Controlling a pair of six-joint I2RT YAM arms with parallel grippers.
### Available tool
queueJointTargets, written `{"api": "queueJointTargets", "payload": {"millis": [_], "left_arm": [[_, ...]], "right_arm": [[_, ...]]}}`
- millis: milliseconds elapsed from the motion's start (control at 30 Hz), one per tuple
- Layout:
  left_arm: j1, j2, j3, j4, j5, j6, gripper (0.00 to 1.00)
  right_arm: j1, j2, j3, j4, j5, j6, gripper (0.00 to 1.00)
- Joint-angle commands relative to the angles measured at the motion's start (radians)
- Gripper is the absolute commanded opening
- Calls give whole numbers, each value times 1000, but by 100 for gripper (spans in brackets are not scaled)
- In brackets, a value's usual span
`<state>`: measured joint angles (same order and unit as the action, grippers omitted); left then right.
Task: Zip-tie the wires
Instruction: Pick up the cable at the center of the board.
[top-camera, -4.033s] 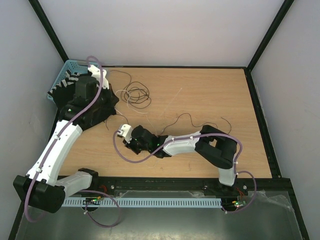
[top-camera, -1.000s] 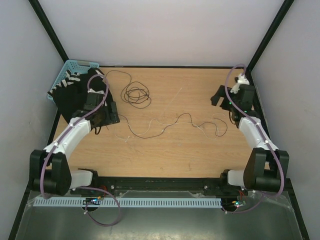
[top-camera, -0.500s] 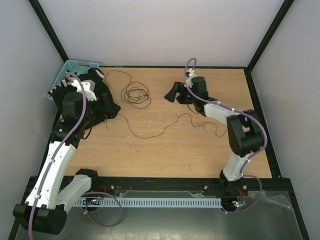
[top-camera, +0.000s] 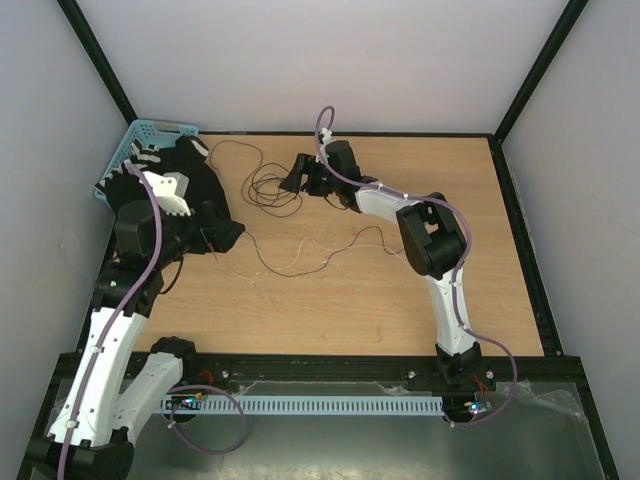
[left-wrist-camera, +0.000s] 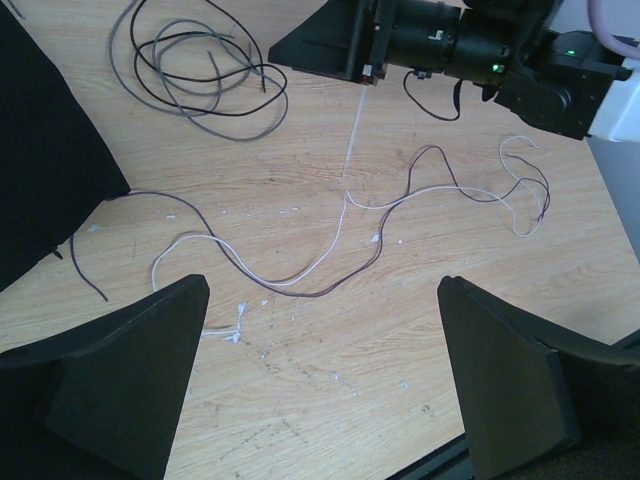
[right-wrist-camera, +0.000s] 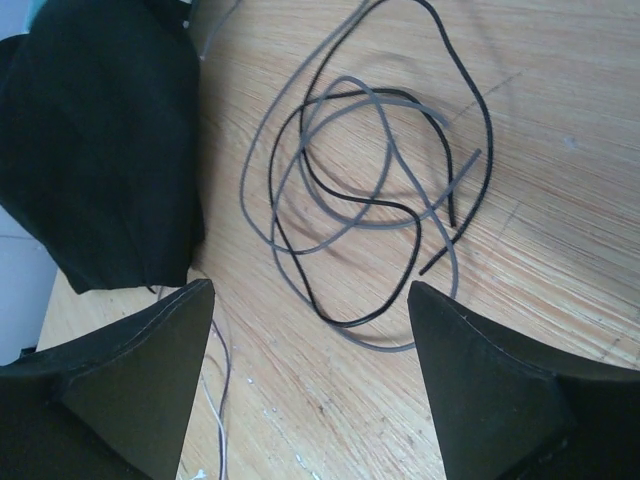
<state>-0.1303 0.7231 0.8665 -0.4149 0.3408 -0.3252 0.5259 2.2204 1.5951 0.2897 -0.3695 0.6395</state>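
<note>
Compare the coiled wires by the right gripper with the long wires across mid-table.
The coiled wires form compact overlapping loops; the long wires run spread out in a wavy line. The coiled wires are grey and black; the long wires are one dark, one whitish. The coiled wires lie just ahead of the right gripper; the long wires ahead of the left gripper. Both lie loose on the table, untied.

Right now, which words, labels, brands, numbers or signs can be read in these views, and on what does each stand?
None: no text can be read in any view.
The wires, table, basket, left arm and right arm show no print.
</note>
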Motion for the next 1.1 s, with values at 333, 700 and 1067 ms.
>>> {"api": "queueJointTargets", "payload": {"millis": [333, 700, 1067], "left_arm": [[3, 8, 4, 11, 26, 0, 99], [3, -11, -2, 11, 17, 5, 99], [2, -12, -2, 11, 11, 7, 99]], "right_arm": [[20, 87, 90, -79, -22, 22, 80], [28, 103, 134, -53, -38, 17, 37], [28, -20, 316, -218, -10, -124, 0]]}}
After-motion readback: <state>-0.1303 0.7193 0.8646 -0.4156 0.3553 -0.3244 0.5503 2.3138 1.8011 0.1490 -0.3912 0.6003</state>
